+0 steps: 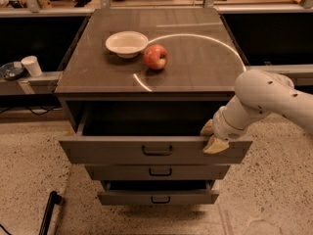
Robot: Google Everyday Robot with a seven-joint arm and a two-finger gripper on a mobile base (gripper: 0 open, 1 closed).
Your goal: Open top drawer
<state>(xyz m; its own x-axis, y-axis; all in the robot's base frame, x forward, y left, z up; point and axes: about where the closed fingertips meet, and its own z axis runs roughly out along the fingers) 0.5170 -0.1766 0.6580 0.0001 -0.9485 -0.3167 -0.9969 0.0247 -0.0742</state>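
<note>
The top drawer (122, 152) is the widest grey drawer, with a small dark pull handle (157, 151) at its centre. It stands pulled out from the cabinet and its dark inside shows. My gripper (211, 137) is at the right end of the drawer front. One tan finger (208, 128) is behind the front's upper edge and the other sits on its outer face, opening around that edge. The white arm (266, 99) comes in from the right.
Two narrower grey drawers, middle (156, 172) and bottom (156, 198), stick out slightly below. On the cabinet top (195, 58) sit a white bowl (126, 43) and a red apple (155, 57). A paper cup (32, 65) stands on a ledge at left. A black pole (49, 212) lies on the floor.
</note>
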